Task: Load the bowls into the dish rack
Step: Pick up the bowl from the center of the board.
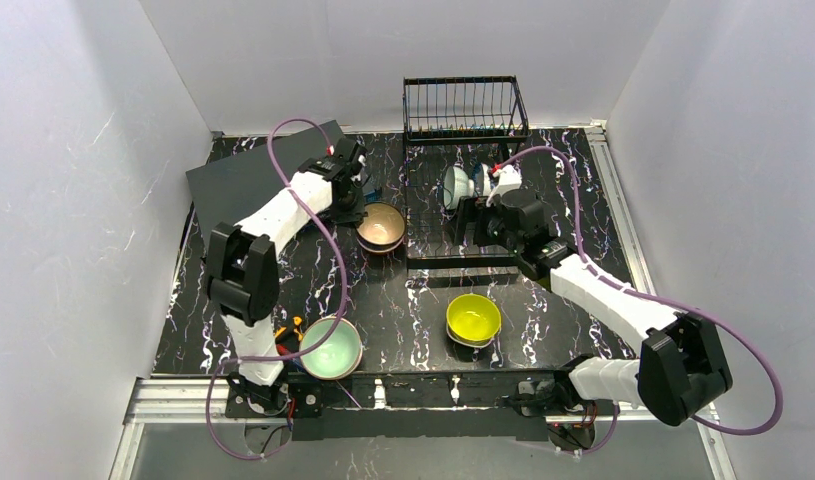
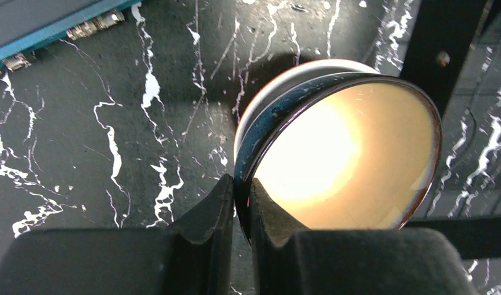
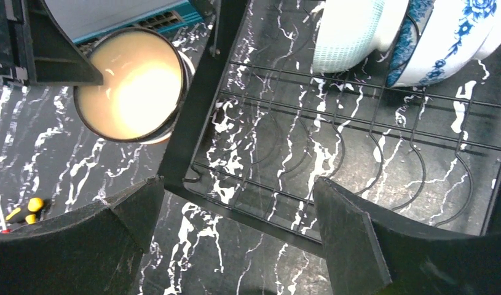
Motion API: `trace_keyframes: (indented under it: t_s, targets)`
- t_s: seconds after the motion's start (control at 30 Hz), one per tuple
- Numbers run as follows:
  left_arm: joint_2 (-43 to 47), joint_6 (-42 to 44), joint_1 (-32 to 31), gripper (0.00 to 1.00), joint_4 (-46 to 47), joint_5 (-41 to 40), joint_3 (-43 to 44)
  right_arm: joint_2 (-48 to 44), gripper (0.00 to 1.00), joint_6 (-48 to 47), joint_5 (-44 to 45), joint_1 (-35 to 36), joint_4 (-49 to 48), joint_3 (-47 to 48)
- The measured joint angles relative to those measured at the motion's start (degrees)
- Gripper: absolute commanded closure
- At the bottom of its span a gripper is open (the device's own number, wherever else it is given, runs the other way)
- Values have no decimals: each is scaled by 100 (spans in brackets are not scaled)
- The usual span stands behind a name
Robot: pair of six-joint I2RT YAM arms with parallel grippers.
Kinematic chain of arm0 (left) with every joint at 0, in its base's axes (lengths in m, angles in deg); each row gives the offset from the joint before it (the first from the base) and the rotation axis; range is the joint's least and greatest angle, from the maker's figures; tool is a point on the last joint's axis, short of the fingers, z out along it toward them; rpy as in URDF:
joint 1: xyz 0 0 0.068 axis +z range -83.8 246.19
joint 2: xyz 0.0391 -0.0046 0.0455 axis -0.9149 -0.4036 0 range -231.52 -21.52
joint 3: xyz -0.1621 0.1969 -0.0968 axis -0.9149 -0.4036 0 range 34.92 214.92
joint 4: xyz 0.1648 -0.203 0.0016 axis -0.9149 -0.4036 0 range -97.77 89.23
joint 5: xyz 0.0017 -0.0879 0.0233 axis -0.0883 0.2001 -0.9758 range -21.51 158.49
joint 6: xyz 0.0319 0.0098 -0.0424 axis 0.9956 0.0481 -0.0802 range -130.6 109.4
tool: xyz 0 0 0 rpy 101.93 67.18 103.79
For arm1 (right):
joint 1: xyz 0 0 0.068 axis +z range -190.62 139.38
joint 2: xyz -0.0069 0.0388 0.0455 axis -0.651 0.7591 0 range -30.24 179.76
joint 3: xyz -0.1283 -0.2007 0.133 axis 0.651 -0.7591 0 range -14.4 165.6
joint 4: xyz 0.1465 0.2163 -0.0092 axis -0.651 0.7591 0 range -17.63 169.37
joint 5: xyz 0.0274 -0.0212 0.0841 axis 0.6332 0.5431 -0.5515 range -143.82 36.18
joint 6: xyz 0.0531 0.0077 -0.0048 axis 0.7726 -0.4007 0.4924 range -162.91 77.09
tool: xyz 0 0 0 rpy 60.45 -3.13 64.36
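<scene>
The bowls are only partly loaded. A pale ribbed bowl and a blue-and-white patterned bowl stand on edge in the wire slots of the dish rack. The yellow bowl and the mint-green bowl sit upright on the table near the arm bases.

Your left gripper is pressed together on the near rim of the dark-rimmed beige bowl, one finger inside the wall and one outside. That rim pinch makes sense: the bowl nests on a white bowl, so the lip is the easiest part to reach, and holding it there should let you turn it on edge for a slot. The bowl lies just beside the rack's left frame bar, so the carry looks short. Your left arm stretches forward and to the right, wrist pitched down.

Your right gripper is spread wide and holds nothing. It hangs over the rack's base, pointing mostly sideways to the left, with the right arm reaching in from the near right corner.
</scene>
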Motion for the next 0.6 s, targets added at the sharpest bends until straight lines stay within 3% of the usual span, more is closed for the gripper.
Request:
trace_keyframes:
  t_s: [0.33,0.6]
  targets:
    - [1528,122,-17,100,1377,894,-1373,-229,1,251,-426,0,-225,20]
    - [1777,164,-17,100,2389,1705,-1838,-229,1,686,-916,-4,-485,13]
